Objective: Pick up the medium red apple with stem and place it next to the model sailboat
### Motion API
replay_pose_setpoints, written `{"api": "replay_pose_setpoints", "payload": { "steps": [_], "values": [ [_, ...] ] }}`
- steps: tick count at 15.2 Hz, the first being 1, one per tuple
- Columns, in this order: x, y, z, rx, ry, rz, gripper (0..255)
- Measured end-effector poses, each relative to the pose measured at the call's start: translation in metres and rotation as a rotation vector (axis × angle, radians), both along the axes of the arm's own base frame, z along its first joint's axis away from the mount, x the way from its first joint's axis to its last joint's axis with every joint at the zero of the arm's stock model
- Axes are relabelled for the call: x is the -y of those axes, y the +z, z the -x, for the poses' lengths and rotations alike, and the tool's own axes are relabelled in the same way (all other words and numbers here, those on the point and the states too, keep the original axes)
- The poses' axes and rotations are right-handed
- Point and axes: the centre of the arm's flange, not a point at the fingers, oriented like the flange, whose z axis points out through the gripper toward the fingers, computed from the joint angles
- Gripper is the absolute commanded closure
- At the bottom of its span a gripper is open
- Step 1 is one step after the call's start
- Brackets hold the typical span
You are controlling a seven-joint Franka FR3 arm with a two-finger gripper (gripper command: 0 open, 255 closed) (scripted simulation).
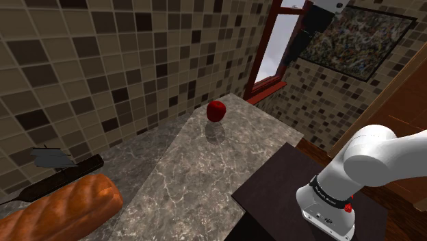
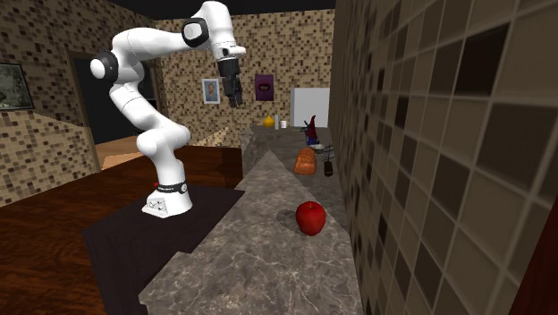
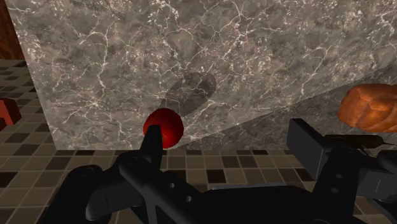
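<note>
A red apple [image 1: 216, 110] stands on the marble counter [image 1: 198, 178], close to the tiled wall; it also shows as the apple [image 2: 310, 217] in the second exterior view. My gripper [image 2: 237, 100] hangs high above the counter, open and holding nothing. In the wrist view, the gripper [image 3: 230, 143] has its fingers wide apart, and the apple [image 3: 164, 126] lies far below beside one fingertip [image 3: 153, 135]. A small dark grey model with thin spars [image 1: 51, 157], apparently the sailboat, sits by the wall at the counter's other end, beyond the bread.
A brown bread loaf [image 1: 65, 205] and a long black object [image 1: 65, 174] lie near the grey model. The dark stand [image 1: 301, 198] carries the arm's base. A red-framed window [image 1: 267, 85] is behind the apple. Further items [image 2: 311, 132] stand at the counter's far end.
</note>
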Motion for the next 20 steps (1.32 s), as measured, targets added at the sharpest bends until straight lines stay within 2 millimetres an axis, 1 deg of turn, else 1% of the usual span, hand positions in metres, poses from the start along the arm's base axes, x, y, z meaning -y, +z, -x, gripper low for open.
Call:
{"api": "replay_pose_setpoints", "payload": {
  "steps": [1, 3, 5, 7, 9, 10, 13, 14, 16, 18, 20],
  "values": [
    [0.0, 0.0, 0.0, 0.0, 0.0, 0.0, 0],
    [0.005, -0.015, -0.007, 0.009, 0.01, 0.0, 0],
    [0.009, -0.033, -0.019, 0.023, 0.026, 0.001, 0],
    [0.012, -0.054, -0.03, 0.038, 0.042, 0.001, 0],
    [0.02, -0.075, -0.042, 0.055, 0.059, 0.003, 0],
    [0.018, -0.088, -0.047, 0.063, 0.068, 0.003, 0],
    [0.027, -0.116, -0.071, 0.088, 0.093, 0.004, 0],
    [0.03, -0.129, -0.077, 0.096, 0.102, 0.004, 0],
    [0.034, -0.151, -0.095, 0.113, 0.119, 0.005, 0],
    [0.037, -0.168, -0.109, 0.131, 0.136, 0.006, 0],
    [0.041, -0.19, -0.122, 0.147, 0.153, 0.006, 0]
  ]
}}
